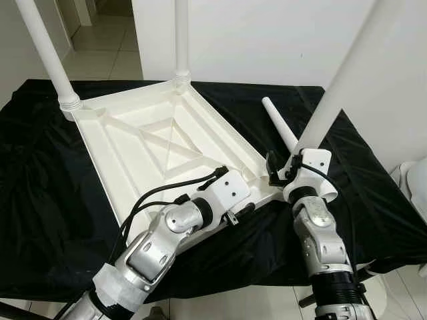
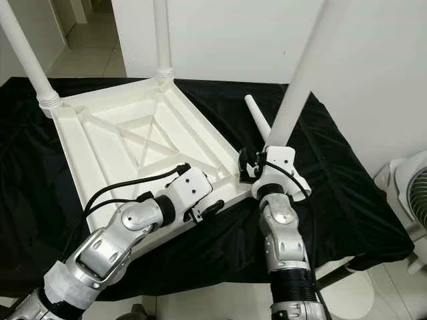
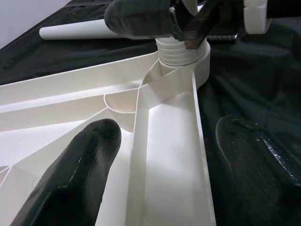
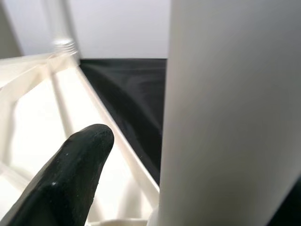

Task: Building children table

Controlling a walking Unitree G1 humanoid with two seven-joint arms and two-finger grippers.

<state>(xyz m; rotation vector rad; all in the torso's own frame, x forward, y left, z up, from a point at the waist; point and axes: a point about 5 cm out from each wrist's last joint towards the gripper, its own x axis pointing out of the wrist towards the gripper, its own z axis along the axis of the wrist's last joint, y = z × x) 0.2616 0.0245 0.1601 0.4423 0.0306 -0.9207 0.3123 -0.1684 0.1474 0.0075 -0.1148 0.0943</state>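
Note:
A white plastic table top lies upside down on a black cloth. Two white legs stand in its far corners. A third leg stands in the near right corner socket, its thread showing. My right gripper sits around the base of this leg. Its one visible finger stands a little apart from the leg. My left gripper is open and straddles the near rim, one finger inside it and one outside. A loose leg lies on the cloth behind.
The black cloth covers the whole work surface and ends close in front of me. A white fan stands on the floor at the right. A white wall lies behind, and a tiled doorway opens at the far left.

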